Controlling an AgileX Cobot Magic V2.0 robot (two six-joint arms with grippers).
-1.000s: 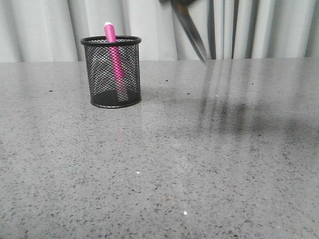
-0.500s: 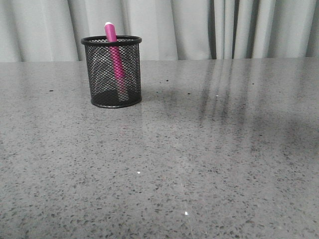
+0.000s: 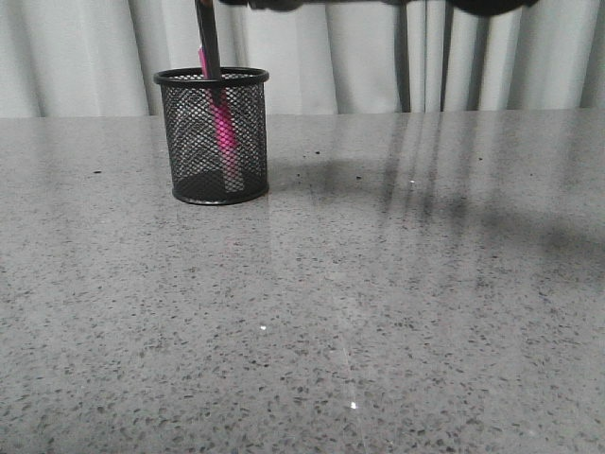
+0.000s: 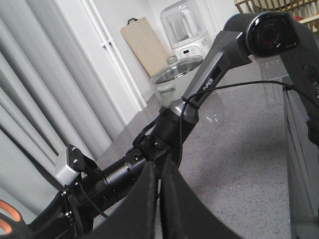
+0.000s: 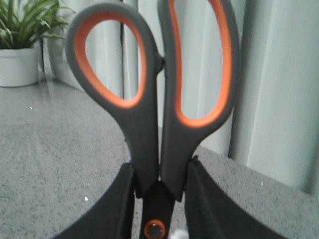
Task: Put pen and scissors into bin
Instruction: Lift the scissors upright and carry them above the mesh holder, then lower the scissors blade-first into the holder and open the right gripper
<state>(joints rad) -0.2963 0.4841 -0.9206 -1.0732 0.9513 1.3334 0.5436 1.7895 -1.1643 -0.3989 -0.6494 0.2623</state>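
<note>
The right tool (image 5: 158, 199) is clamped on the scissors (image 5: 154, 99), its fingers (image 5: 112, 209) pressing the grey handles just above the orange pivot screw. The dark blades (image 3: 207, 38) hang point-down into the bin (image 3: 212, 137), far left on the surface (image 3: 378, 312), beside the pen (image 3: 223, 132) standing inside. The left tool (image 4: 159, 199) has its fingers together, empty.

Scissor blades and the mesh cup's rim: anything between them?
Nothing visible. In the front view the dark grey scissor blades hang right above the black wire-mesh cup, overlapping the pink pen.
</note>
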